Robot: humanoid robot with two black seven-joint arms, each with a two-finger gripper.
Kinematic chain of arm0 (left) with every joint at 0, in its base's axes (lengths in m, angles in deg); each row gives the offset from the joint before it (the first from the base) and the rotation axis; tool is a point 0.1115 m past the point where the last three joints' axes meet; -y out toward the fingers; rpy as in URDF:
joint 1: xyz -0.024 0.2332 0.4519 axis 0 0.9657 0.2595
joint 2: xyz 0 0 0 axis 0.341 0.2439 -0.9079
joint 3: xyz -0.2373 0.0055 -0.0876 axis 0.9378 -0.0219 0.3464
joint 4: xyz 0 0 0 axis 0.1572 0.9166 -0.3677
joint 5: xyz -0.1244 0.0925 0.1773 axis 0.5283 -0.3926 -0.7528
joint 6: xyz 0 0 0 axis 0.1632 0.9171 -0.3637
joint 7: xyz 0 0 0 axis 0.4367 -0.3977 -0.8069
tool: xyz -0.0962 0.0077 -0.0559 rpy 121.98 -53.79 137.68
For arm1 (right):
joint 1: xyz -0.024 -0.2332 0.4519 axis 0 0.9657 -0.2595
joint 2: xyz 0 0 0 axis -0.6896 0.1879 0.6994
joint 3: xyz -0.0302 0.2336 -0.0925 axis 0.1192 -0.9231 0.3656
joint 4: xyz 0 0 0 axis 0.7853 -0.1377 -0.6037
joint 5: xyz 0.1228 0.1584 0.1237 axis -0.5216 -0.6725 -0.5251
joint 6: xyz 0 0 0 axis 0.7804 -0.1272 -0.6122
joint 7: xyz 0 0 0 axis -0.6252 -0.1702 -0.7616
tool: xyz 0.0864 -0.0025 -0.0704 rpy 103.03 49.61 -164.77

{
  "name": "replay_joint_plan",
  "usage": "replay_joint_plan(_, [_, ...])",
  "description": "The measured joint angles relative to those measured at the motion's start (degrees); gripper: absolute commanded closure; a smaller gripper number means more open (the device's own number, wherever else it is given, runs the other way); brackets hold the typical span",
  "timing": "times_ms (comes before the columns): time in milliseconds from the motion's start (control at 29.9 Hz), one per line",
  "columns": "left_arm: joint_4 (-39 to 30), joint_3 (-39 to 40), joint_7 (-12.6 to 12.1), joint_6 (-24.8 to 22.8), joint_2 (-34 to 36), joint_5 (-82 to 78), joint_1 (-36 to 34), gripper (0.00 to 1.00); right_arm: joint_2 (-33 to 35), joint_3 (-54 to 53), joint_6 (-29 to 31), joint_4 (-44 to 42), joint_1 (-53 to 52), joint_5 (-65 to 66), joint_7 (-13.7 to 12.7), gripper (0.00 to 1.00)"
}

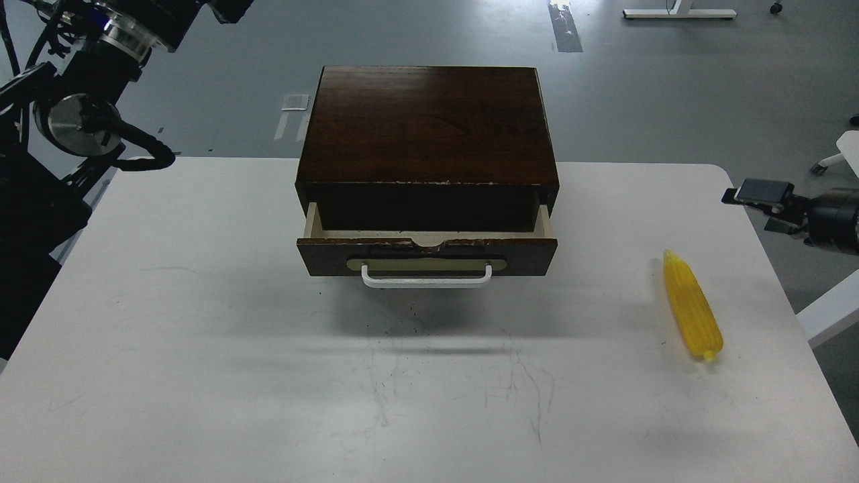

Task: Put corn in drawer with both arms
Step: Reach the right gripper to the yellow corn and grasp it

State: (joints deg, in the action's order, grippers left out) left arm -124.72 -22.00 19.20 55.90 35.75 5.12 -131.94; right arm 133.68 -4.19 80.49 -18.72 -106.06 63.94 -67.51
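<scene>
Corn [692,306] lying on the white table [201,349], drawer [427,249] partly pulled out.

The drawer of the dark brown wooden box [429,124] is seen drawn out a little way, its pale inner walls exposed at both sides and its white bar handle [427,276] turned toward the near edge of the table. The corn is laid flat on the table well to the right of the drawer, its pointed tip directed away from the viewer. The right gripper [762,198] is held at the right edge of the view, above the table's far right corner and apart from the corn; its fingers are spread wide. Of the left arm [80,121] only the thick upper parts are shown at the upper left; its gripper is not seen.
</scene>
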Motion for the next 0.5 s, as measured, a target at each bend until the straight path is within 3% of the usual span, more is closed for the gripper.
replay_joint_plan(301, [-1.38, 0.34, -0.1, 0.0, 1.56, -0.29, -0.15, 0.02, -0.89, 0.92, -3.08, 0.49, 1.01, 3.98, -0.02, 0.08])
replay_joint_plan(501, [-1.53, 0.18, -0.09, 0.0, 1.98, -0.5, -0.16, 0.02, -6.64, 0.88, -3.52, 0.57, 0.18, 4.02, 0.08, 0.09])
